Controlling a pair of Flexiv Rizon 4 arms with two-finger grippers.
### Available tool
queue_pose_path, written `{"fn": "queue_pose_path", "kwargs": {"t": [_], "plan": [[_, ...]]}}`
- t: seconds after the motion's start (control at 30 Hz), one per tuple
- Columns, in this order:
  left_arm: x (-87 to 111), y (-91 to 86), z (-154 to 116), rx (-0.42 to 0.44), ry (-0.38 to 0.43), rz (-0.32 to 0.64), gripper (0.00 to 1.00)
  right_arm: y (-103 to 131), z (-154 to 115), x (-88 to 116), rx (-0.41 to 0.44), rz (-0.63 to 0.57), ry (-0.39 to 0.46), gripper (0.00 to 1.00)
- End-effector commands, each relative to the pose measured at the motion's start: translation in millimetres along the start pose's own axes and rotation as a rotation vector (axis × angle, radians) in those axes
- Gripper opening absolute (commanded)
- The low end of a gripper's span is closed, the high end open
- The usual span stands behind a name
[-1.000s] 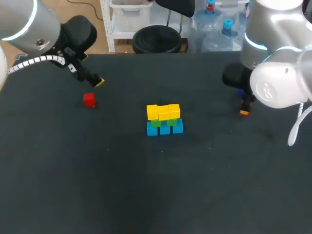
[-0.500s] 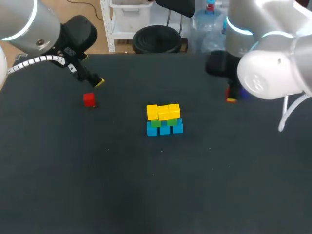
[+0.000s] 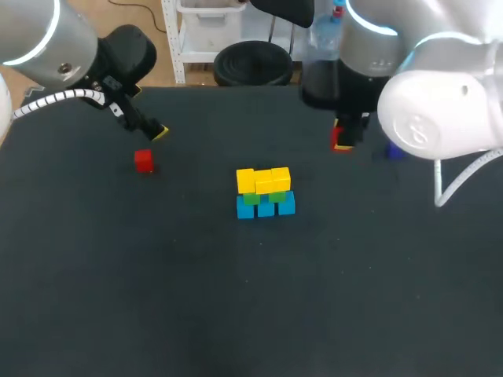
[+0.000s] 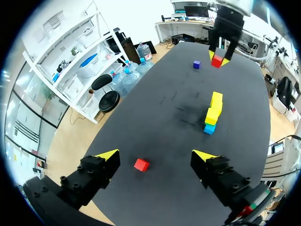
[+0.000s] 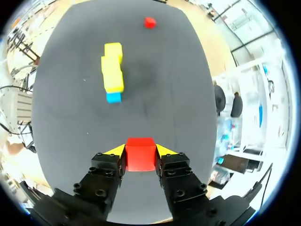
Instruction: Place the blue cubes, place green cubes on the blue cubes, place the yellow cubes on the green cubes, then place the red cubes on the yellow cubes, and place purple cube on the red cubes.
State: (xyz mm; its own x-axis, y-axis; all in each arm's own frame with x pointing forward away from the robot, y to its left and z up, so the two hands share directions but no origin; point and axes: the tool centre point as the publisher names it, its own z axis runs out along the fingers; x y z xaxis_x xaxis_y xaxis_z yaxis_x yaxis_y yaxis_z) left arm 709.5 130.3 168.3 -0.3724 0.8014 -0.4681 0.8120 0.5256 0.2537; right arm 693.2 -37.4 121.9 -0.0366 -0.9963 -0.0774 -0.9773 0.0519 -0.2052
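Jaws of right arm [image 3: 437, 118] pinch red cube [image 5: 140, 154].

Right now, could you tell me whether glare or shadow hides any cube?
Head view: no glare on the table; the purple cube sits dim beside the right arm. Left wrist view: a soft dark patch lies beside the stack. Right wrist view: the held red cube in the right gripper is evenly lit.

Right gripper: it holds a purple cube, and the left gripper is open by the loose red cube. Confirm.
Wrong colour: the right gripper holds a red cube, as the right wrist view shows. The left gripper is open by the loose red cube.
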Motion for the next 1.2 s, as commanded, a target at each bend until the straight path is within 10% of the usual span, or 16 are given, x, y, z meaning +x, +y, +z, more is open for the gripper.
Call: {"fn": "queue_pose_path", "kwargs": {"t": [0.03,0.4,1.2], "plan": [[-0.1,1.7,1.1,0.004,-0.001,0.002,1.0,10.6,-12.7,-12.2,-0.001,-0.034,-0.008,0.0],[-0.1,1.7,1.1,0.004,-0.001,0.002,1.0,21.4,-14.1,-66.9,-0.007,-0.192,-0.03,0.0],[-0.1,1.7,1.1,0.004,-0.001,0.002,1.0,31.2,2.2,-83.4,-0.154,-0.151,-0.067,0.0]]}}
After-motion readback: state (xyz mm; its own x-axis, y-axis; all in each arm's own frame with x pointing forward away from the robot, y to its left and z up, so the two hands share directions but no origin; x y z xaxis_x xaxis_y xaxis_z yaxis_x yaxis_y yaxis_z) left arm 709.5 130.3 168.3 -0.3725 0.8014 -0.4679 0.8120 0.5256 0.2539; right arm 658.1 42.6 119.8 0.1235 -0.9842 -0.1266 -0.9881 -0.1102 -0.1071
